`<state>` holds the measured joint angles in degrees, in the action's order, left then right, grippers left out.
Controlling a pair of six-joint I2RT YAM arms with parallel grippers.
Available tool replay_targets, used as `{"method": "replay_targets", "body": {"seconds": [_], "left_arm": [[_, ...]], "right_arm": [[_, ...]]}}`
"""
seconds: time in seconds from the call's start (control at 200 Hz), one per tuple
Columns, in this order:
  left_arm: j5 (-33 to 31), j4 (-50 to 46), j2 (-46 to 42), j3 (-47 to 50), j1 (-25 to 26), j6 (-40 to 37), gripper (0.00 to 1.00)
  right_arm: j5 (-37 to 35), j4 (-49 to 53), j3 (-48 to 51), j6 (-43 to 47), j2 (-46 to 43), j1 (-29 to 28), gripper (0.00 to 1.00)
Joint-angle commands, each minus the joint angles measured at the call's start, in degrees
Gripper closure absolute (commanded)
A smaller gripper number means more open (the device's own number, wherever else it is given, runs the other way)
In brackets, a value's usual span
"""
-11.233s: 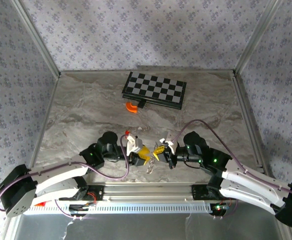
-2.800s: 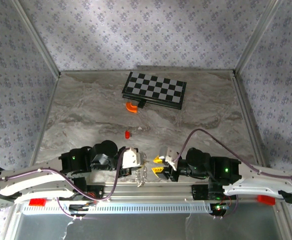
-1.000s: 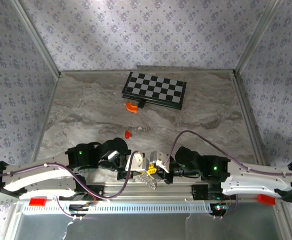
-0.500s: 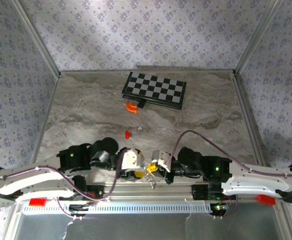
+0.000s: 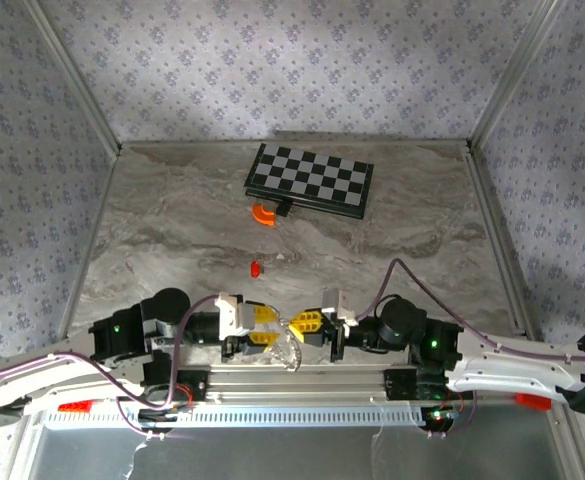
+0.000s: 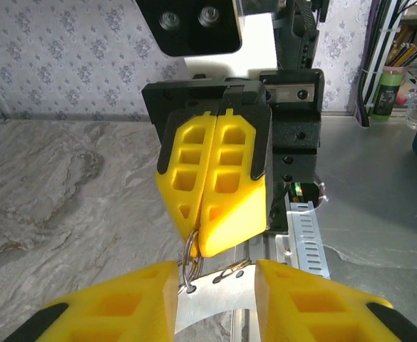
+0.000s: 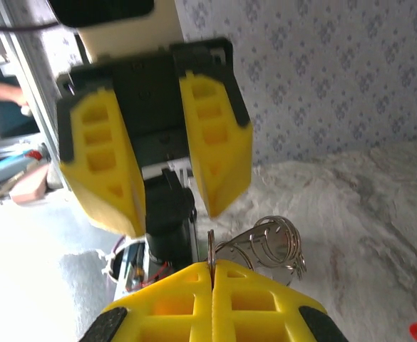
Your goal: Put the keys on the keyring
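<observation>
From above, the left gripper [image 5: 255, 322] and the right gripper [image 5: 308, 322] face each other nose to nose at the near edge of the table [image 5: 422, 230]. The silver keys [image 5: 290, 355] hang as a pale bunch just below the gap between them. A second ago both sets of fingers crowded the bunch. Since then the left arm has risen and straightened, so its gripper now lines up squarely with the other. The red key [image 5: 255, 268] lies on the table where it lay a few seconds back, well apart from both grippers and not on the ring.

In the left wrist view, the left gripper [image 6: 215, 303] has its fingers spread, with nothing clearly clamped between them. The right gripper [image 6: 197, 241] stands straight ahead with its fingers pressed together. The wire loops of the keyring [image 6: 189, 262] dangle from its tip.

In the right wrist view, the right gripper [image 7: 212, 274] is squeezed tight on the keyring [image 7: 274, 242], whose coils stick out beside a thin blade caught in the seam. The left gripper [image 7: 174, 217] opposite is parted and holds nothing.

The left gripper seems to have just let go, so the right one alone carries the ring. That probably frees the left to take a fresh hold or fetch the red key, which remains to be threaded.
</observation>
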<state>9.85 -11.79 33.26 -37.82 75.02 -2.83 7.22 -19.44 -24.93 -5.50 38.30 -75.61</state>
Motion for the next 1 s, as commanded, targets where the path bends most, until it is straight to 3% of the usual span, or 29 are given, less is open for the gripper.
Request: {"method": "replay_targets", "body": {"seconds": [0.0,0.12,0.355,0.45,0.535,0.645,0.85,0.995], "left_arm": [[0.0,5.9,0.1,1.0,0.1,1.2,0.7],[-1.7,10.5,-0.7,3.9,0.1,2.3,0.7],[-2.0,10.8,0.0,3.5,0.1,1.4,0.74],[-1.9,11.1,0.7,3.2,0.1,1.2,0.82],[-1.7,11.4,1.0,3.2,0.0,1.2,1.0],[-1.6,10.8,1.0,2.8,0.1,0.8,1.0],[-2.6,3.5,1.7,-1.9,0.1,-1.8,1.0],[-5.0,-6.3,4.5,-7.6,0.1,-3.8,1.0]], "right_arm": [[0.5,-11.3,0.6,-2.1,-0.4,0.1,1.0],[0.2,-12.9,1.5,-2.4,-0.3,0.1,1.0],[1.1,-12.3,1.3,-1.6,-0.1,0.1,1.0],[1.0,-12.7,1.6,-1.7,0.1,0.1,1.0],[0.9,-12.5,1.8,-1.7,0.0,0.1,1.0],[0.5,-11.0,1.8,-1.5,-0.6,0.1,1.0],[-3.0,4.7,-2.7,0.9,-4.3,-0.4,1.0],[-8.1,19.4,-7.7,2.3,-5.7,-2.4,0.69]]}}
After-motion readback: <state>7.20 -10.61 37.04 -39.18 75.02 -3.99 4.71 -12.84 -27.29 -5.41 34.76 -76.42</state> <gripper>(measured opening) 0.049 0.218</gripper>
